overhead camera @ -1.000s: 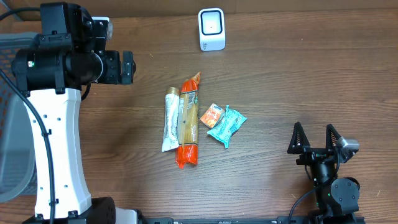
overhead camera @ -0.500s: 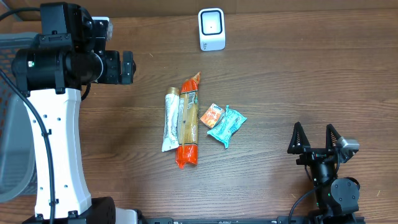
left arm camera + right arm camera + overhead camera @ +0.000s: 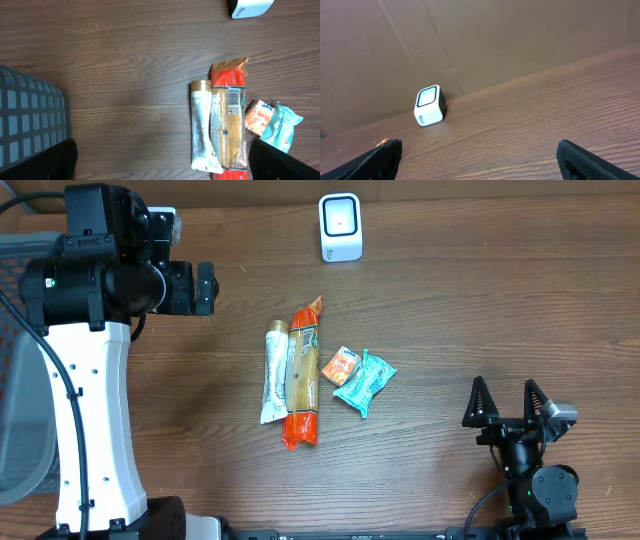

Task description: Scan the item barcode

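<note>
left wrist shows pasta packet [image 3: 228,125], right wrist scanner [image 3: 429,106]

White scanner [image 3: 340,226]; orange-tan packet [image 3: 302,375]; teal pouch [image 3: 364,382]; brown woodgrain table [image 3: 480,300].

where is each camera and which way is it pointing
overhead: above the table, straight down on packets, scanner, left arm, right gripper.
left wrist: high up, looking down on packets and basket; left fingers in bottom corners.
right wrist: low, facing across the table to the scanner and cardboard wall; right fingers in bottom corners.
shared: all three show the scanner.
</note>
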